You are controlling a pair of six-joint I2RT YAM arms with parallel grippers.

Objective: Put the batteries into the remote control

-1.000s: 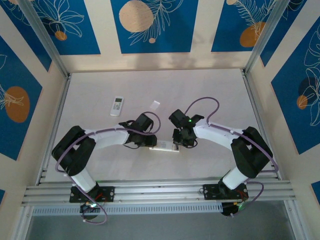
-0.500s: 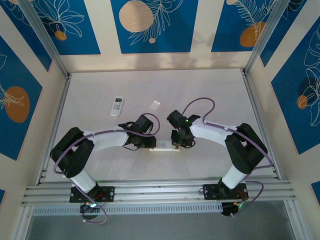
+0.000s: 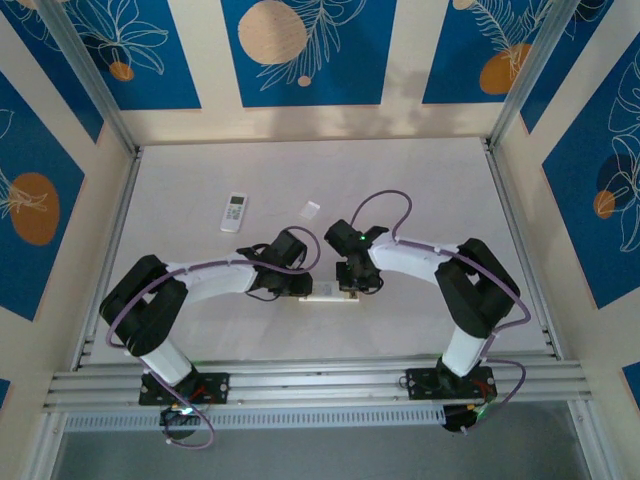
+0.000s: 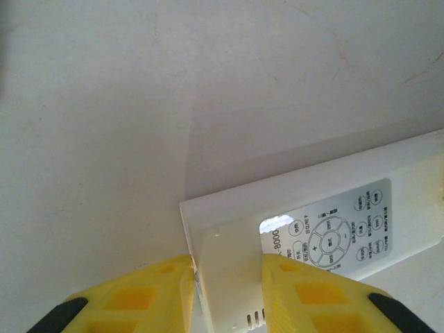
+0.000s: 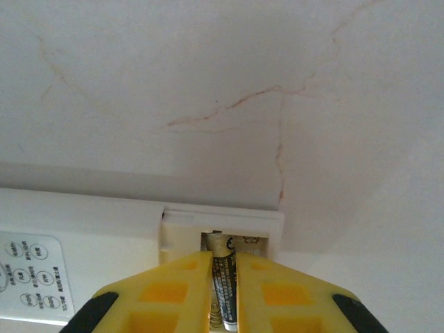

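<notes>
A long white remote control (image 3: pixel 327 293) lies on the table between my two grippers. My left gripper (image 3: pixel 300 287) is part open at its one end; in the left wrist view the yellow fingers (image 4: pixel 151 291) stand apart along the remote control's length, beside its printed buttons. My right gripper (image 3: pixel 350 283) is at the other end, over the open battery compartment (image 5: pixel 222 236). Its jaws (image 5: pixel 223 258) are shut on a dark battery (image 5: pixel 225 291) whose gold end points into the compartment. A spring shows under the battery.
A second, smaller white remote (image 3: pixel 234 211) lies at the back left of the table. A small white cover-like piece (image 3: pixel 310 209) rests behind the arms. Metal rails run along the table's left, right and near edges.
My right arm has moved left, bringing its gripper closer over the remote's end, and its jaws have narrowed slightly. The left arm and the remote have stayed put.
</notes>
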